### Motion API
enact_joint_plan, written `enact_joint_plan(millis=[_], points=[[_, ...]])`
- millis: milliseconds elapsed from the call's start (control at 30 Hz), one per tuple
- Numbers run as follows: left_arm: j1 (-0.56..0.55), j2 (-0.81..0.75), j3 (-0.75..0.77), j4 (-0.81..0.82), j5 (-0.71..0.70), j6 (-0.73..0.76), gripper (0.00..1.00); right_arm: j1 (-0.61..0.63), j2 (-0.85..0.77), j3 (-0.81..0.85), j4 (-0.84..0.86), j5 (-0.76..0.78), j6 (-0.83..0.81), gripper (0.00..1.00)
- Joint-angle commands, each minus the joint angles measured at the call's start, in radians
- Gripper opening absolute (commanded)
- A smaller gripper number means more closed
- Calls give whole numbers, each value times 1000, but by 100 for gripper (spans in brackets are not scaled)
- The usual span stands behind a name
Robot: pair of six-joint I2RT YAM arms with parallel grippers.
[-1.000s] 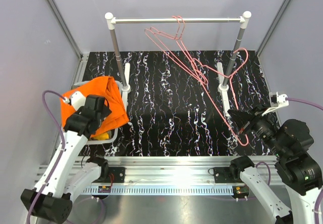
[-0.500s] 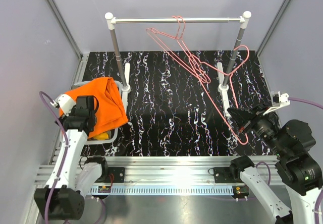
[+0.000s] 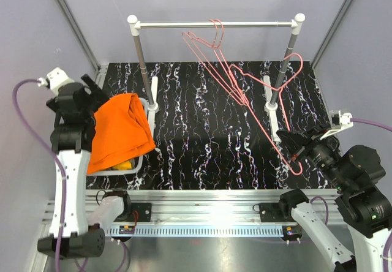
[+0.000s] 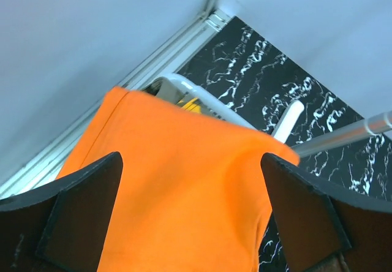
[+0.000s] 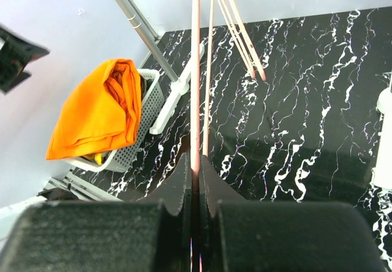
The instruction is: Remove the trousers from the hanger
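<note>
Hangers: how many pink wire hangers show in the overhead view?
2. One hanger hooks on the rail. The second hanger is gripped low by the right tool, its hook near the right post. Their wires cross, so another could be hidden.

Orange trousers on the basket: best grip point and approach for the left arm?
Pinch the orange trousers at the bunched folds on top, where the layers stack over the basket, probably coming straight down from above. Elsewhere the cloth drapes flat and gives the fingers little to bite. The left gripper is open above it.
</note>
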Motion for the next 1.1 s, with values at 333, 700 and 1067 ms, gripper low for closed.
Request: enact_joint_plan(millis=[333,700,1067], points=[[-19,639,-59,65,432,196,98,1,22,44,36,-49,-61,0],[-62,813,-85,84,432,304,99,1,-9,57,24,-52,-72,0],[-62,384,102,-59,219,243,99,1,16,74,-2,-64,-112,0]])
